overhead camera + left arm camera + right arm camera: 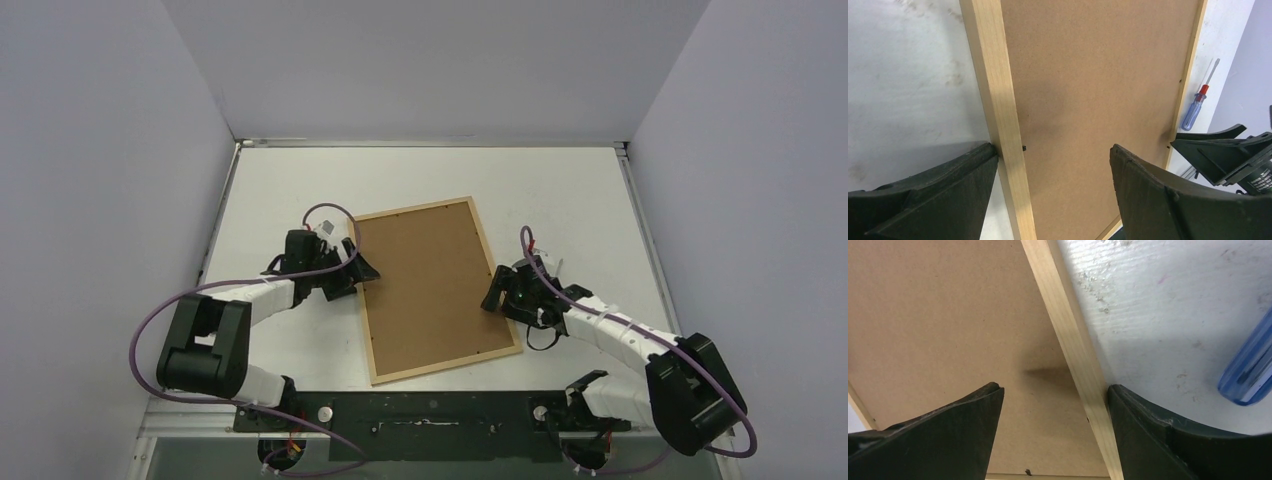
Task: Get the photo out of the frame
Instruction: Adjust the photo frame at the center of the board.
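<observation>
We find the frame (447, 366) lying face down on the table (560, 200), its brown backing panel (435, 290) uppermost. The left gripper (1053, 150) straddles the frame's left long rail with its fingers (948, 190) spread wide, one just outside the rail and the other over the panel. The right gripper (1055, 387) straddles the frame's right long rail likewise, spread wide and pinching nothing. A blue-handled screwdriver (1198, 102) lies just beside the frame's right rail.

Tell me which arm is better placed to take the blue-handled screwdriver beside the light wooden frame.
Probably right: the screwdriver lies beside the open right gripper, across the frame from the left gripper.
</observation>
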Robot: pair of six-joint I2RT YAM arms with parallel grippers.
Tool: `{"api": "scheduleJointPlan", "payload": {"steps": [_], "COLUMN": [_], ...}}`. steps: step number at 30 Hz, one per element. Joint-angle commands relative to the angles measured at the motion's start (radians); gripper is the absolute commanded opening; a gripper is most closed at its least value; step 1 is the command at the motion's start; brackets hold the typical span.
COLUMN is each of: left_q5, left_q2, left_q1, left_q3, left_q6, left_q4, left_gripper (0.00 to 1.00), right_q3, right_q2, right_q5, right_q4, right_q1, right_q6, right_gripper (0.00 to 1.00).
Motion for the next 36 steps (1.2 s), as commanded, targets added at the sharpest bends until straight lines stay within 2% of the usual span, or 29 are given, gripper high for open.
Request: {"api": "scheduleJointPlan", "payload": {"steps": [1,8,13,16,18,22,28,32,36], "left_q5": [0.01,0.006,-0.015,-0.056,-0.062,-0.091,-0.158,-0.201,-0.159], "left_q2": [0.076,0.142,0.124,0.096,0.096,0.068,-0.026,-0.098,-0.212], "left_q1": [-0.061,-0.1,-0.127,-0.136,-0.136,-0.136,-0.134,-0.129,-0.078], "left_q3": [0.056,0.097,0.091,0.059,0.059,0.063,0.091,0.104,0.059], "left_q6": [-0.009,-0.031,-0.043,-0.044,-0.035,-0.023,-0.001,0.013,-0.045], "left_q4": [0.03,0.069,0.068,0.059,0.042,0.012,-0.094,-0.166,-0.137], "left_gripper": [0.81,0.8,0.78,0.78,0.78,0.8,0.88,0.94,0.97], "right_q3": [-0.065,-0.157,-0.171,-0.17,-0.157,-0.069,0.088,0.146,0.171], "right_q2": [0.004,-0.154,-0.3,-0.322,-0.316,-0.349,-0.383,-0.332,-0.245], "right_q5": [-0.078,-0.049,0.002,0.003,0.012,0.102,0.267,0.499,0.575], "right_q4": [0.118,0.083,-0.041,-0.071,-0.096,-0.229,-0.413,-0.534,-0.545], "right_q1": [-0.003,0.0,0.0,-0.001,0.0,0.007,0.006,0.003,-0.003], "right_q6": [0.03,0.119,0.134,0.131,0.123,0.077,0.013,0.051,0.05], "right_gripper": [0.76,0.75,0.75,0.75,0.72,0.74,0.77,0.8,0.86]}}
